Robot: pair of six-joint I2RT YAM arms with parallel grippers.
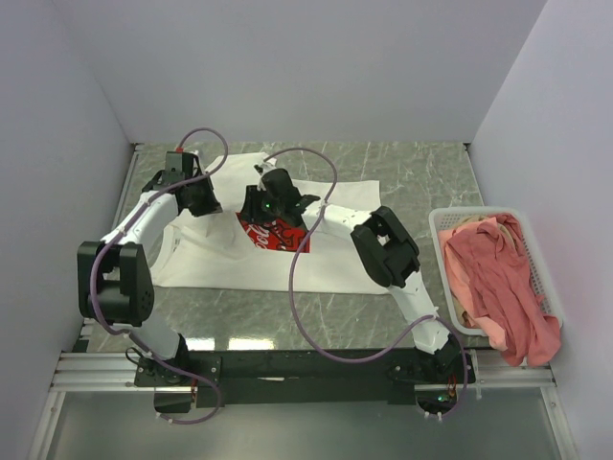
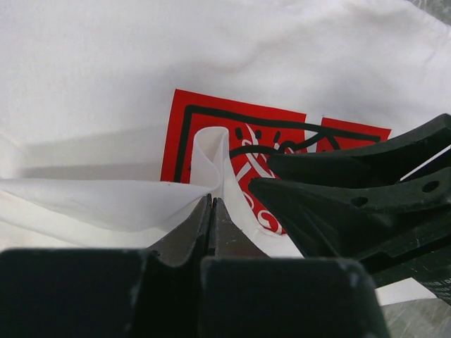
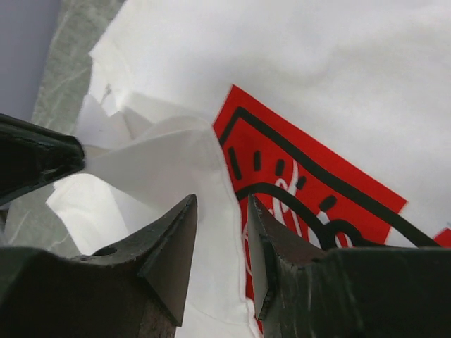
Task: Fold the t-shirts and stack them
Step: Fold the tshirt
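Items I log from the overhead view:
1. Table [image 1: 402, 172]: grey-green marbled top.
2. Basket [image 1: 443, 251]: white slatted plastic, standing at 3 o'clock near the table's right edge.
3. Walls [image 1: 306, 67]: plain pale panels at 9, 12 and 3 o'clock.
4. Aluminium rail [image 1: 101, 372]: along the 6 o'clock edge.

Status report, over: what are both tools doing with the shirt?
Left tool shut on white t-shirt. Right tool open astride its hem. Basket apart, far right.

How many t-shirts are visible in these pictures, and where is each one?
3. A white t-shirt with a red print lies spread on the table. A salmon-pink one and a paler cream one are heaped in the basket; more may be hidden beneath them.
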